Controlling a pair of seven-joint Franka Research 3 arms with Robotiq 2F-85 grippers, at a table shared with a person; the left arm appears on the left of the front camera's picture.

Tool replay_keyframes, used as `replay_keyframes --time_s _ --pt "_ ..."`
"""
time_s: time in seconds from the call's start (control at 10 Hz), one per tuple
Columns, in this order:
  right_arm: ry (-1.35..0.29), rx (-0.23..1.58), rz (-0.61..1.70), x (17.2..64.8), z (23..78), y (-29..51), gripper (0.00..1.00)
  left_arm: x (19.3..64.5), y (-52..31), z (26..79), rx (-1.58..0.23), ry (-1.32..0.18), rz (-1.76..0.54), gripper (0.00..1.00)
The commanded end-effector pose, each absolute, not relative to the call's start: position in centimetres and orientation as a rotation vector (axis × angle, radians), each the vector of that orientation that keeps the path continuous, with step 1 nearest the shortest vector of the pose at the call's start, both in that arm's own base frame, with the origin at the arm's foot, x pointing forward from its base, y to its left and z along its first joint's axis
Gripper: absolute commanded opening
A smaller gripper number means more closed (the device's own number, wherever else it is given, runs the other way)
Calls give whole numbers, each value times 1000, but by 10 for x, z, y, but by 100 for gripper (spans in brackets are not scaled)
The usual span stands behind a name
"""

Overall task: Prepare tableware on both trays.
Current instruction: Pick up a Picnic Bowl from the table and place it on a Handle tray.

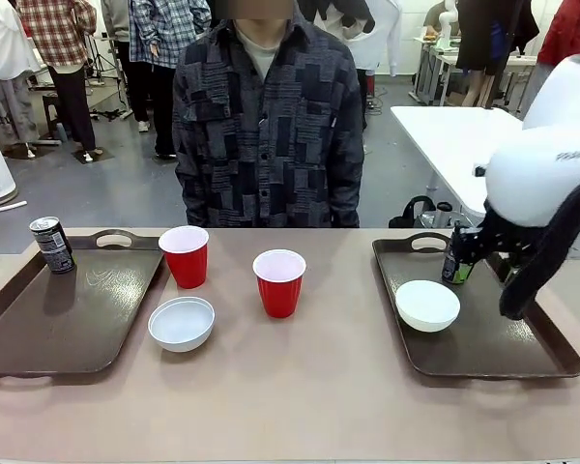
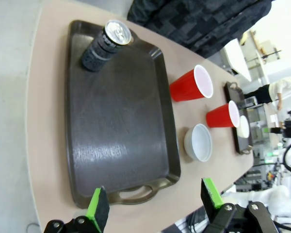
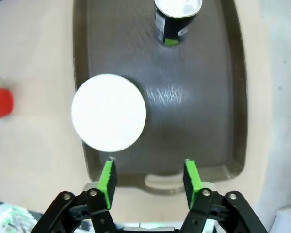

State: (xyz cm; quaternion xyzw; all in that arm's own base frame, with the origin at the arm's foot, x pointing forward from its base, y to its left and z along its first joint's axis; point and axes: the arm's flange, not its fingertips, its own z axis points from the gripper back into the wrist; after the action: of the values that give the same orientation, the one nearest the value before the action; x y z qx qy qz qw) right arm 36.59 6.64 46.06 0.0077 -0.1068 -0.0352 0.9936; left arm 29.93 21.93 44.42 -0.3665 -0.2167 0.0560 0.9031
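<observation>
The left fingers (image 2: pixel 98 208) and right fingers (image 3: pixel 107 177) are spread wide, empty. Two red cups (image 1: pixel 279 282) and a bowl (image 1: pixel 182 323) are set on the table (image 1: pixel 300 396) between the trays (image 1: pixel 77 319). The cups are judged light and crushable, and are likely best pinched gently at the rim.

Across the tan table (image 1: pixel 300 396) a person (image 1: pixel 268 126) in a dark patchwork shirt stands square to us, right up at the far edge. Behind, out on the grey floor (image 1: pixel 106 193), there are more people: a red plaid shirt (image 1: pixel 50 34) far left, a blue plaid shirt (image 1: pixel 164 29) just beside it. Back right is a white table (image 1: pixel 454 135), with something black (image 1: pixel 420 213) low at its near side, too small to tell.
</observation>
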Motion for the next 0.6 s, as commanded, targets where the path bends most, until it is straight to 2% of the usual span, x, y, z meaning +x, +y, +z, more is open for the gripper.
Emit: replay_keyframes --time_s 0.0,0.1,0.5 --pt "-164 91 -33 346 488 62 100 299 221 444 -773 -460 113 100" --pt "-141 123 -25 343 492 62 100 299 221 444 -773 -460 113 100" --pt "-180 70 -50 342 491 65 100 299 221 444 -773 -460 113 100"
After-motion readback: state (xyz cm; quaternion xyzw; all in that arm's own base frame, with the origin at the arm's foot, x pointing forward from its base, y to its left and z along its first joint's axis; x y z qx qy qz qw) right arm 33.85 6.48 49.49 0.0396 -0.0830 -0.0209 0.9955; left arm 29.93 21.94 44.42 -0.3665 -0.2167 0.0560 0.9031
